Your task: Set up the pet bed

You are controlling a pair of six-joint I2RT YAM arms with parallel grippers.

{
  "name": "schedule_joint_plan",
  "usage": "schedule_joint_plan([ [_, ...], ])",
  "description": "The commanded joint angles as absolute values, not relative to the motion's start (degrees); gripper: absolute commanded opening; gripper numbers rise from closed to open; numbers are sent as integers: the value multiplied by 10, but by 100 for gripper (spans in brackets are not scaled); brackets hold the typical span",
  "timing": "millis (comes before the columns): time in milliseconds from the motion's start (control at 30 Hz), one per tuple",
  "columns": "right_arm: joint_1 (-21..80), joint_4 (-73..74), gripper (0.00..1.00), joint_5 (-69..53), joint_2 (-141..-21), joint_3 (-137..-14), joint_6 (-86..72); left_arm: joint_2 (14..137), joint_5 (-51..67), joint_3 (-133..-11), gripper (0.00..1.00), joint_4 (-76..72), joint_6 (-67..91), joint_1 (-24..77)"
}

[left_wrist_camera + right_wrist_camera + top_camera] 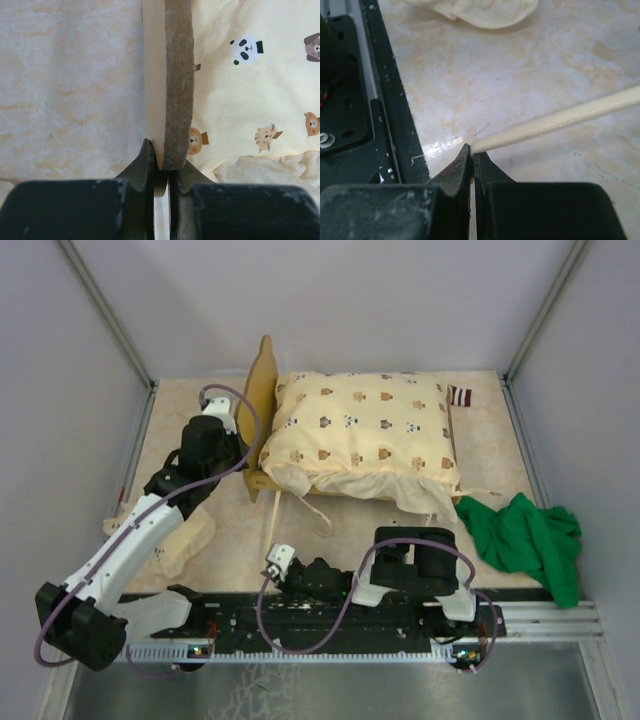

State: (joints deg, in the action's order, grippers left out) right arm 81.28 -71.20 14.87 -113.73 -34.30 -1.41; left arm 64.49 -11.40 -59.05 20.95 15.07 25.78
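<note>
- While it is clamped narrowly on the upper edge of the headboard (177,75), the left gripper (165,167) has hold of the pet bed (263,375), one finger on each face of the board.
- The pet bed stands toward the far side of the marbled table (230,530), headboard to the left, with a cream animal-print cushion (360,430) lying on it.
- The right gripper (472,152) is fully closed, low over the table near the arm bases. The end of a cream strap (560,120) touches its tips; whether it is nipped cannot be told.
- A green cloth (525,535) lies crumpled to the right of the bed.
</note>
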Motion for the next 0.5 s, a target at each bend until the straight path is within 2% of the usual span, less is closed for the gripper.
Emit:
schedule_joint_plan([
  [0, 824, -644, 0, 66, -1148, -388, 2, 626, -86, -580, 0, 85, 219, 259],
  [300, 815, -648, 0, 181, -1154, -411, -34, 631, -70, -554, 1, 79, 232, 243],
  [400, 804, -649, 0, 191, -1155, -413, -56, 622, -55, -527, 9, 74, 246, 240],
  [467, 803, -637, 2, 196, -1148, -414, -54, 613, -46, -505, 19, 75, 254, 239],
])
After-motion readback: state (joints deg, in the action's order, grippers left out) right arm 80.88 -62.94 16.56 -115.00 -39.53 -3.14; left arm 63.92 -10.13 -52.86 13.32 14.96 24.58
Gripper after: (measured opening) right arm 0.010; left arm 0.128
